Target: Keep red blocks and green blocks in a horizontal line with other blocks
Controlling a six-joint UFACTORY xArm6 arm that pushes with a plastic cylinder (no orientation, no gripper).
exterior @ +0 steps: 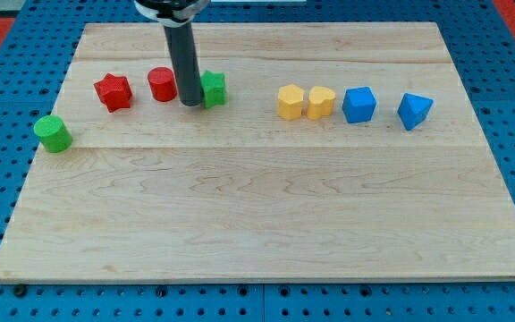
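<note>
The bare pale wooden counter (257, 224) fills the near part of the view; nothing stands on its front half. First thing met going back is the green cylinder block (53, 133), well off to the view's left of my tip (190, 104) and nearer the camera than it, below the line the others keep.

Farther back runs the row. My tip, the lower end of a straight dark rod that carries no gripper and so holds nothing, stands between the red cylinder block (161, 84), touching or just beside it on the view's left, and the green star-like block (213, 88), just beside it on the view's right. The red star-shaped block (113, 91) lies farther left. Well to the right come a yellow hexagonal block (290, 102) touching a yellow rounded block (321, 102), then a blue block (358, 104) and a second blue block (415, 110).

Risk, as I judge it: wedged so tight, any sideways slide could knock one neighbour out of line, or turn it.

Count: two red, two green, two yellow, two blue.
</note>
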